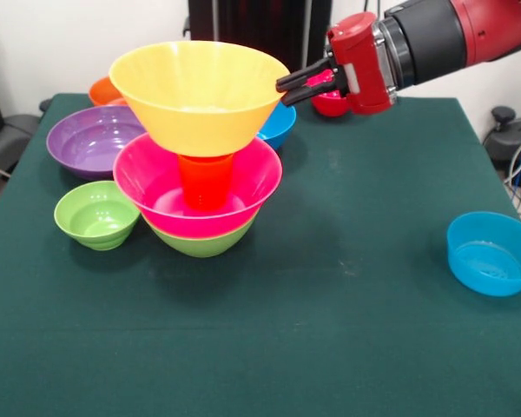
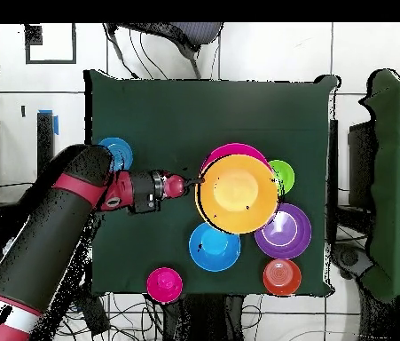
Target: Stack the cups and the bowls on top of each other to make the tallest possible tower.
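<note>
Right now, on the green table (image 1: 347, 330), a tower (image 1: 200, 156) of four things, a bit left of the middle. At the very bottom, a green bowl (image 1: 200, 244), sitting on the cloth. Inside that, a big pink bowl (image 1: 152, 187). Standing up straight in the pink bowl, the orange cup (image 1: 206, 180). Resting on top of the cup, a big yellow-orange bowl (image 1: 200, 95), open side up and the highest thing of all. Reaching in from the right, the red and black arm (image 1: 443, 39), lying almost flat over the table, with the claw (image 1: 284, 92) right at the rim of that top bowl. Cannot tell if the claw is pressed together or pinching the rim. From above, the claw (image 2: 194, 182) again right at the edge of the top bowl. Just beside the tower, on its left, a small green bowl (image 1: 97, 215) alone on the cloth. Behind that, a purple bowl (image 1: 89, 139), and farther back a small orange bowl (image 1: 104, 90), partly hidden. Behind the tower, a blue bowl (image 1: 280, 124) peeking out. Behind the claw, a small red bowl (image 1: 328, 106), mostly hidden. Well apart, at the right edge, one more blue bowl (image 1: 492, 254).
</note>
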Robot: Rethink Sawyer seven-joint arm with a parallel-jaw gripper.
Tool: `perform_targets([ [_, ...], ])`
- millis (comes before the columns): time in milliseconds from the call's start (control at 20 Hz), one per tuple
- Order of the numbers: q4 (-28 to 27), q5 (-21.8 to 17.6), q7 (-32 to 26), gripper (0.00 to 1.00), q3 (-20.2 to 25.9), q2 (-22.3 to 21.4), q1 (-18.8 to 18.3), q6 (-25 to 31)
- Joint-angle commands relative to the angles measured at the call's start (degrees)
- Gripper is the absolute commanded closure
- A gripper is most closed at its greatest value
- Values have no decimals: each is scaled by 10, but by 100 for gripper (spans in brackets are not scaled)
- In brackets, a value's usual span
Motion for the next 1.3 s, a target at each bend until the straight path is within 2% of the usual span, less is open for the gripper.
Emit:
perform_targets([
  [50,-17,-26,2,100,57,24,-14,-15],
  [1300,-25,-20,16,100,57,34,-13,-18],
])
